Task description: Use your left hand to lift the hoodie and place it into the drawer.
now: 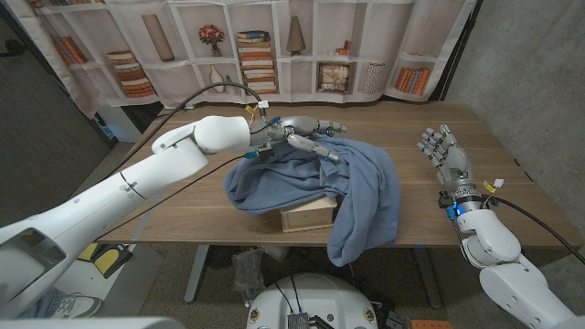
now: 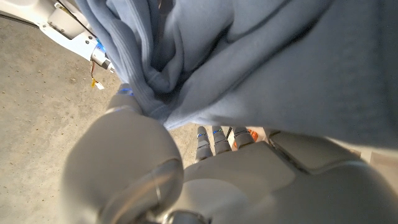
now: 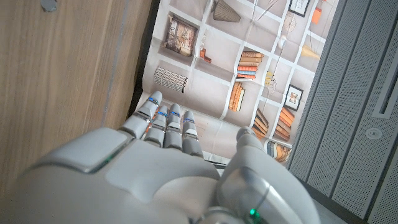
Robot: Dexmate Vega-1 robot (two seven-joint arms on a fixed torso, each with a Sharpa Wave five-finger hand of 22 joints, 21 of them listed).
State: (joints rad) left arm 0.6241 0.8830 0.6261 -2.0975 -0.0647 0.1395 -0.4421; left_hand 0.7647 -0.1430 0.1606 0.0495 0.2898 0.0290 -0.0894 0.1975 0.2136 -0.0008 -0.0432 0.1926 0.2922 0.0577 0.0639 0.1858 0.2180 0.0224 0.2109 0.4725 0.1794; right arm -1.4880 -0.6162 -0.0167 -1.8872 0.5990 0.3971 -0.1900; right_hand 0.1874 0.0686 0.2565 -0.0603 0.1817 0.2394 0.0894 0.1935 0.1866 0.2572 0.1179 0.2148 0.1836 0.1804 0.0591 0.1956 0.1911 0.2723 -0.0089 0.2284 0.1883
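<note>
A blue-grey hoodie [image 1: 366, 196] hangs in folds over a small wooden drawer box [image 1: 309, 217] in the middle of the table, one end trailing past the front edge. My left hand [image 1: 306, 135] reaches in at the hoodie's top back edge with cloth gathered against it. In the left wrist view the hoodie [image 2: 280, 68] is bunched tight against my left hand [image 2: 217, 180], but the grip is open. My right hand [image 1: 445, 151] stands upright at the table's right side, fingers apart and holding nothing, and it appears again in the right wrist view [image 3: 155, 162].
The wooden table [image 1: 430, 210] has bare surface to the left and right of the hoodie. A printed bookshelf backdrop [image 1: 274, 46] hangs behind the far edge. A grey wall panel [image 1: 530, 73] stands at the right.
</note>
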